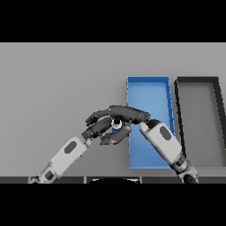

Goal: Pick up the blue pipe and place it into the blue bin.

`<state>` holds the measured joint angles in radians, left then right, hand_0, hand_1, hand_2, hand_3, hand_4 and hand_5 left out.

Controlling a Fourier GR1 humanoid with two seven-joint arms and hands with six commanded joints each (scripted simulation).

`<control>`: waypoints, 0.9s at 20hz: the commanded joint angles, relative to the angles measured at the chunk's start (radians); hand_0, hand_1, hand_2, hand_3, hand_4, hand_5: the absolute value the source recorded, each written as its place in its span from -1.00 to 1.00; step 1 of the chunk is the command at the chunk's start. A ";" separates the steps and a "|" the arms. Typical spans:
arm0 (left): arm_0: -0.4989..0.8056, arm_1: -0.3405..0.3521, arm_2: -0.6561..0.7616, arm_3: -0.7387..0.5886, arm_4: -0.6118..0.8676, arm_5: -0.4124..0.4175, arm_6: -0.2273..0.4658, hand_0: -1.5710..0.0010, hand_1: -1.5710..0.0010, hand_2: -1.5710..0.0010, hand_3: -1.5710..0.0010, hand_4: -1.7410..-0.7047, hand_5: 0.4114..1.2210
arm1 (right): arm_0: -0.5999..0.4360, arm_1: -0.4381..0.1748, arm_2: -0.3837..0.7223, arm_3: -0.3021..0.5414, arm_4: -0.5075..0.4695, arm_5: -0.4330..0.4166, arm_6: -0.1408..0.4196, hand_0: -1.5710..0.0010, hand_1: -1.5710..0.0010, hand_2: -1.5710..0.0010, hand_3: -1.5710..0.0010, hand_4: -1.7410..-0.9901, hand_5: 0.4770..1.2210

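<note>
The blue pipe (116, 125) shows as a small blue piece with a pale ring end, just left of the blue bin (148, 86). My left hand (98, 127) reaches in from the lower left, and its fingers and thumb close round the pipe. My right hand (129, 114) comes from the lower right across the bin's left wall. Its fingers curve just above the pipe and hide part of it. Most of the pipe is covered by the two hands.
A dark grey bin (198, 80) stands directly right of the blue bin. My right forearm (164, 142) lies over the blue bin's near half. Grey table (53, 88) spreads to the left and behind.
</note>
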<state>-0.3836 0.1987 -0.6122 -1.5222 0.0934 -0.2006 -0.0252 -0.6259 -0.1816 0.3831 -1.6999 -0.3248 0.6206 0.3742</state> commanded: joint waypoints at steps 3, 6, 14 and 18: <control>0.025 -0.013 0.005 -0.026 0.006 0.023 -0.026 -0.31 -0.28 -0.26 0.21 -0.84 0.93 | 0.008 0.005 0.016 -0.010 -0.065 0.010 0.004 -0.29 -0.30 -0.30 -0.06 -0.47 -0.66; 0.054 -0.031 0.026 -0.036 0.087 0.007 -0.039 -0.65 -0.63 -0.62 0.32 -0.92 0.96 | 0.022 0.021 0.013 0.002 -0.072 -0.020 0.012 -0.64 -0.64 -0.64 -0.52 -0.29 -0.11; 0.018 0.001 0.002 -0.027 0.070 0.030 -0.050 -0.91 -0.73 -0.94 0.36 -0.99 0.99 | 0.057 0.063 -0.009 -0.026 0.028 0.028 -0.055 -0.94 -0.94 -0.94 -0.92 -0.29 0.81; 0.018 0.023 -0.017 -0.012 0.051 -0.019 -0.080 -0.25 -0.02 -0.04 0.58 -0.23 1.00 | 0.077 0.090 -0.024 -0.037 0.040 0.063 -0.013 -0.97 -0.98 -0.98 -0.97 -0.30 0.92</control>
<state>-0.3658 0.2216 -0.6280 -1.5344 0.1423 -0.2208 -0.1130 -0.5489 -0.0912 0.3595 -1.7363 -0.2834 0.6848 0.3700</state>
